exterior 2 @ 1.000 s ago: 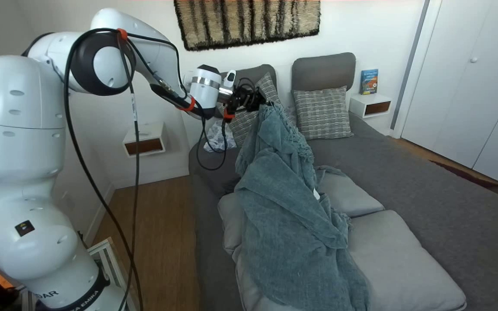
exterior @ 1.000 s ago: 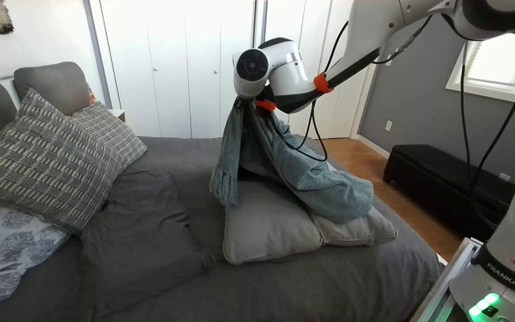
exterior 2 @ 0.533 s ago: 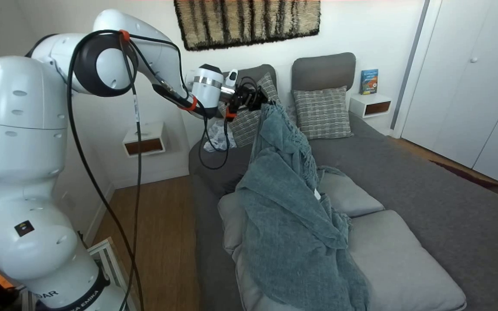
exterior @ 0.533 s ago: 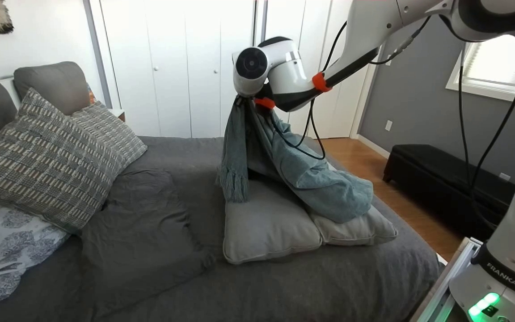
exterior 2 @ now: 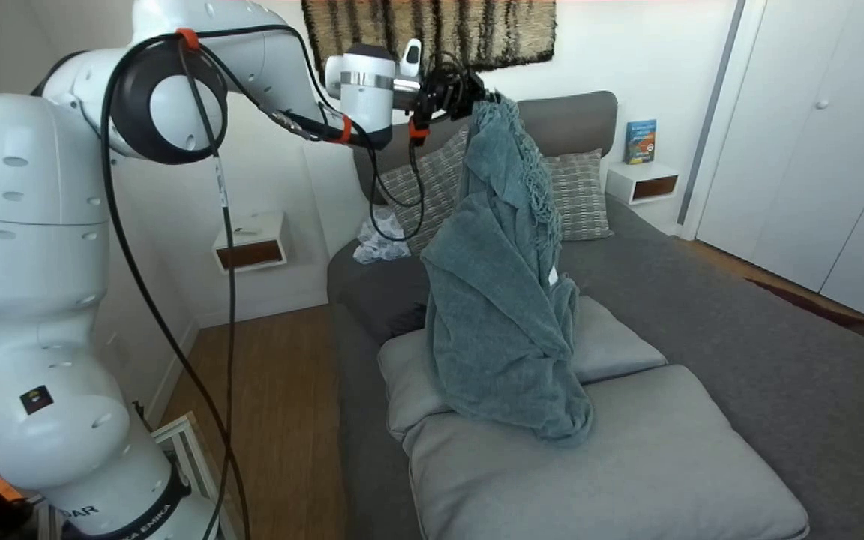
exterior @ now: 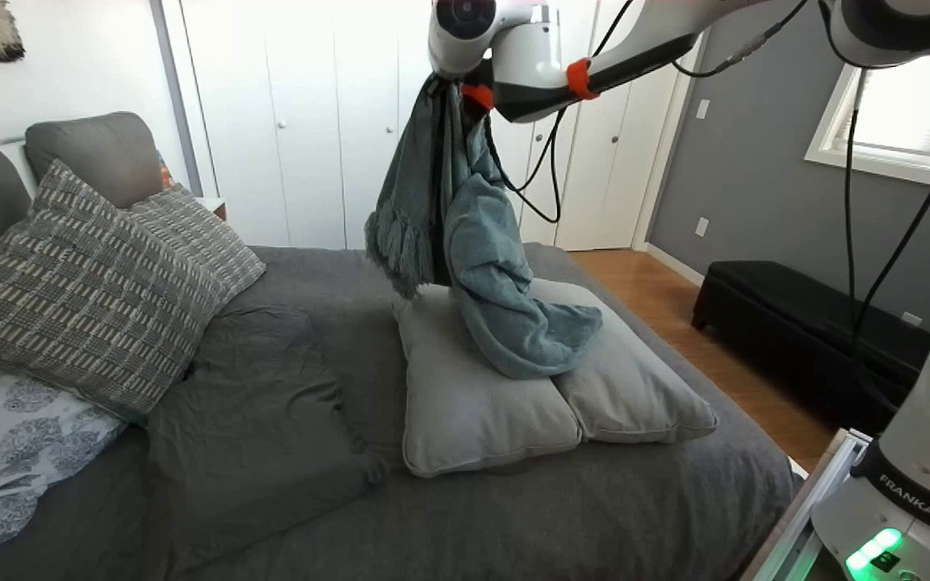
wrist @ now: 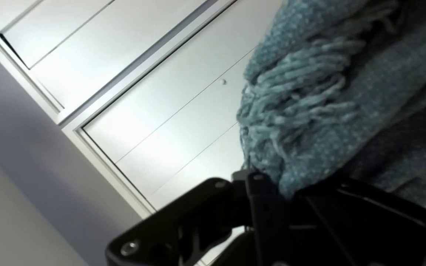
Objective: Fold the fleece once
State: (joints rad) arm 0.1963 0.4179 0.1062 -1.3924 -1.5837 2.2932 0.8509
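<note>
Exterior views show pincer (exterior 2: 487,97) clamping fleece (exterior 2: 496,300) above cushions (exterior 2: 627,469), bed (exterior 2: 739,352) beneath, white doors (exterior: 303,177) beyond.

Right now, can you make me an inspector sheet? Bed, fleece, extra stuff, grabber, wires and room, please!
Surface: dark gray bed with light gray cushions on it.
Job's things: fleece hangs bunched, its lower part draped on the light gray cushions; no flat fold made.
Clutter: patterned pillows and floral fabric at the head end, apart from the fleece.
Gripper: shut on the fleece, above the dark gray bed.
Cables: black cable loop hangs beside the fleece, not wrapped round it.
Surroundings: white closet doors; black bench; book on a white shelf.
</note>
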